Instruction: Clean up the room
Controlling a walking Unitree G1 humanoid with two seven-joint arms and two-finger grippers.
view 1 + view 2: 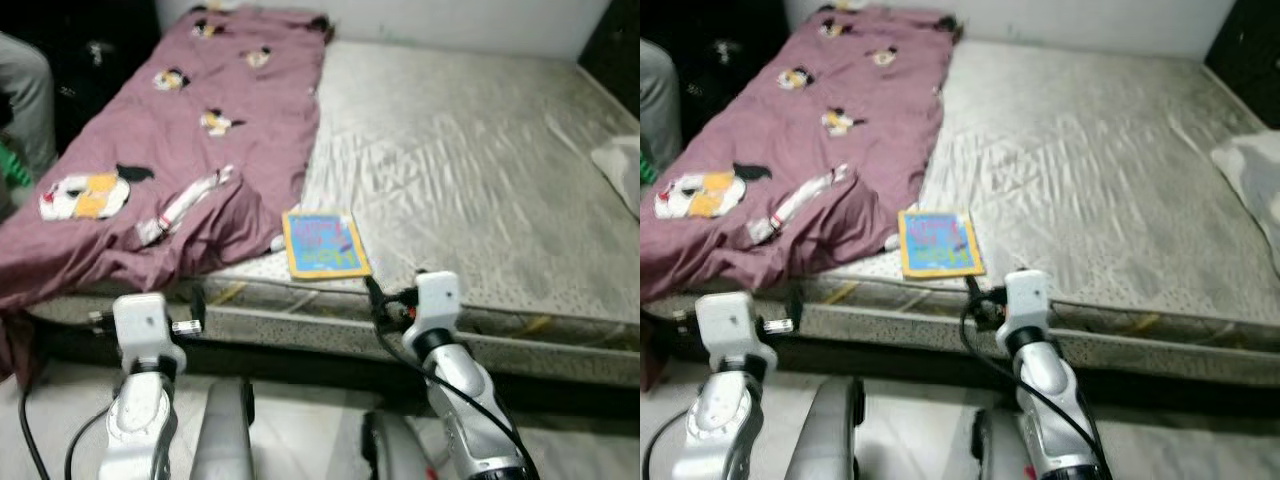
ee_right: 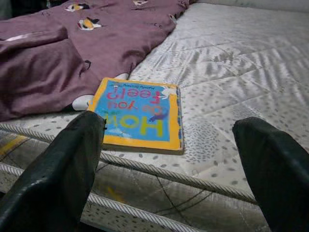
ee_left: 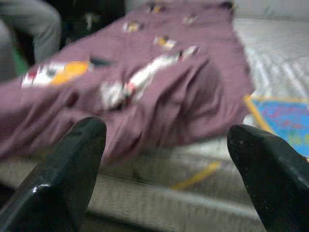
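Blanket point(image 1: 190, 130) hides the mattress's point(image 1: 470, 170) left half; book point(image 2: 137, 116) lies before spread-fingered right gripper point(image 2: 169, 169).

The left wrist view is blurred throughout: the prints on the purple blanket point(image 3: 159, 92) smear into patches of white and orange, and the book point(image 3: 285, 121) is a soft blue and yellow shape cut off by the picture's edge, its lettering unreadable. In the eye views the blanket's near end hangs over the mattress point(image 1: 480, 190) edge and runs out of frame, and the cover of the book is too small to read. A person's grey-clad leg point(image 1: 28, 95) is cropped by the frame. A pale cloth point(image 1: 1255, 175) on the mattress is also cut off. Both forearms end at the lower edge.
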